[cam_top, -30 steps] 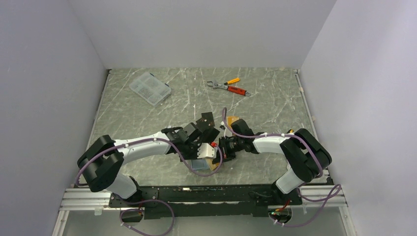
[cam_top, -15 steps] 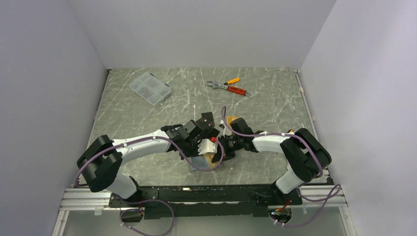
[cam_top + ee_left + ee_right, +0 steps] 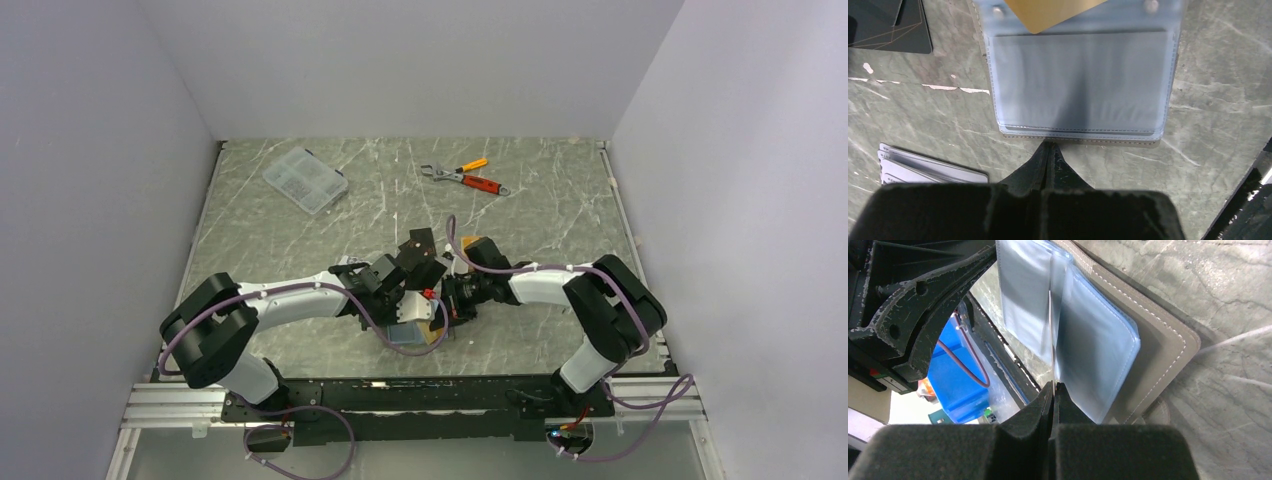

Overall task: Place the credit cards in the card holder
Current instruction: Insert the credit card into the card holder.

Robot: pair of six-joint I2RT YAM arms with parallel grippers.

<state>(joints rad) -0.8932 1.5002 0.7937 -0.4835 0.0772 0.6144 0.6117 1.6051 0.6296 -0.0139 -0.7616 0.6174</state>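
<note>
Not much in yet, holder's open and waiting

The card holder [image 3: 1078,85] lies open on the desk [image 3: 1218,100]. The orange-gold card [image 3: 1048,12] overlaps its far edge (slotted or not, can't tell), while the black card [image 3: 893,30] and silvery-grey cards [image 3: 923,167] lie beside it. The left fingers [image 3: 1050,155] are pressed together at its near edge, and the right fingers [image 3: 1053,390] seem to pinch a lining leaf [image 3: 1023,295].

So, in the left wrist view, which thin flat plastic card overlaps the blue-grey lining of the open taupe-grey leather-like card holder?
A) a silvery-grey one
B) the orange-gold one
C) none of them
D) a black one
B: the orange-gold card lies over the card holder at the top edge of its lining, while the black cards and the silvery-grey cards lie apart from it on the table.
</note>
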